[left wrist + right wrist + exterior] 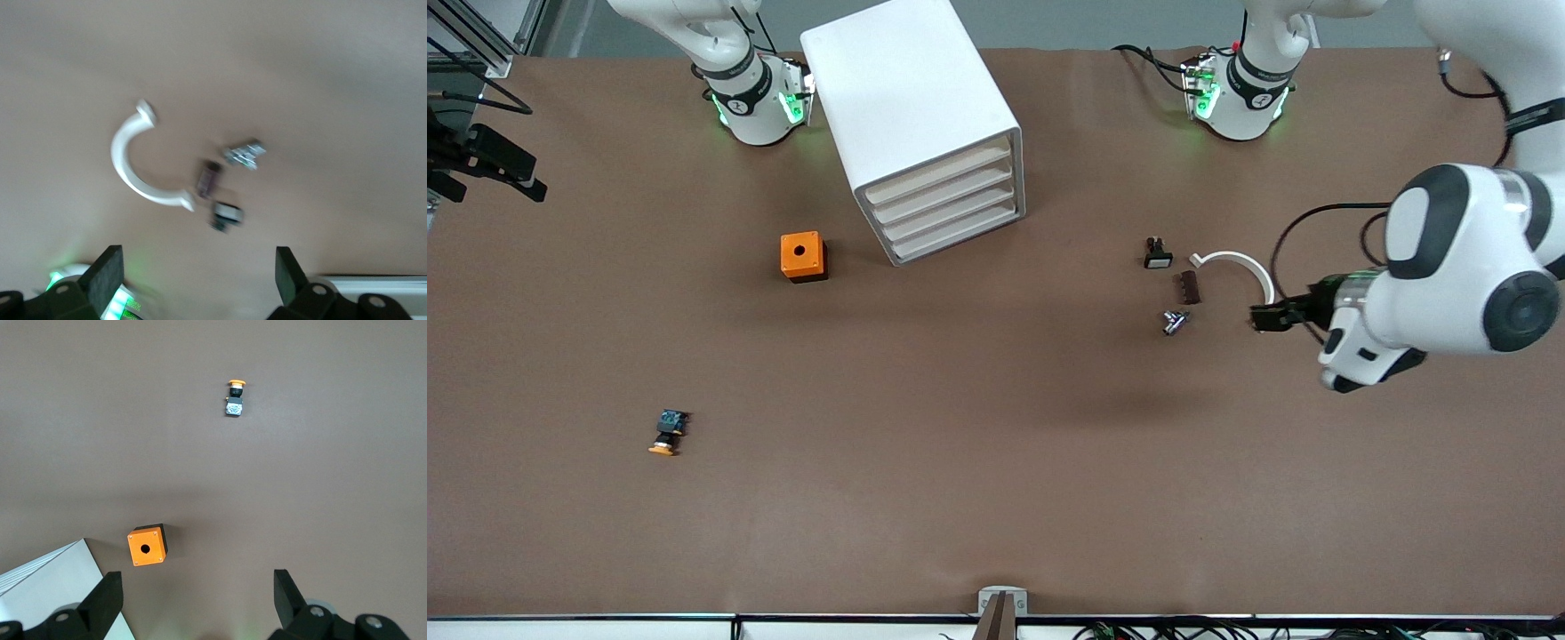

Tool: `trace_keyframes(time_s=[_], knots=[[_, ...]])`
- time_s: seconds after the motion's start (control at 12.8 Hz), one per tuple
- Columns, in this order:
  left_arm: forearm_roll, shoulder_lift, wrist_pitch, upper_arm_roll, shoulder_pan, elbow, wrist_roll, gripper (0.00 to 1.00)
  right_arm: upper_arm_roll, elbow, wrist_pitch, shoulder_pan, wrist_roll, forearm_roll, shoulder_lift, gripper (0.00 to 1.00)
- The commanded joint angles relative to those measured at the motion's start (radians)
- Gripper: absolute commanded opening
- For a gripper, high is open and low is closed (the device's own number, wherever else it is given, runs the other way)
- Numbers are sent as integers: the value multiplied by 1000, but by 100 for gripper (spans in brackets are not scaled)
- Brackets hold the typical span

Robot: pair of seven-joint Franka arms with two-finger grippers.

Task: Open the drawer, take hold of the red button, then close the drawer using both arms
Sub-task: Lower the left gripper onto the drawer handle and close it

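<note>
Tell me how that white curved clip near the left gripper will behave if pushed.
The white curved clip looks like thin rigid plastic, probably light. Lying flat on the table, it would likely slide or spin, not roll. Its open arc may flex slightly if squeezed.

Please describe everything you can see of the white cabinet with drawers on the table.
The cabinet is a white box with rounded edges, probably plastic. It stands on the brown table between the two arm bases, turned at an angle. Its front shows four shallow cream-fronted drawers stacked one above another; all four, including the top drawer, look shut. The orange box with a hole stands apart beside it, toward the right arm's end. Nothing touches the cabinet.
</note>
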Motion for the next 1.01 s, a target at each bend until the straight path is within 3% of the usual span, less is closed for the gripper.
trace_keyframes(time_s=[0.0,0.31,0.55,0.94], knots=[[-146,83,-50,6,-67,81,-330,100,-4,-4,9,2,-26,8,-14,100],[-370,195,-86,3,-173,145,-919,100,-5,-4,14,1,-63,8,-14,100],[-532,293,-90,0,-228,159,-1257,100,-5,-5,27,-1,-63,11,-14,100],[-626,416,-90,-123,-242,165,-1572,100,-7,-10,29,-1,-63,31,-15,100]])
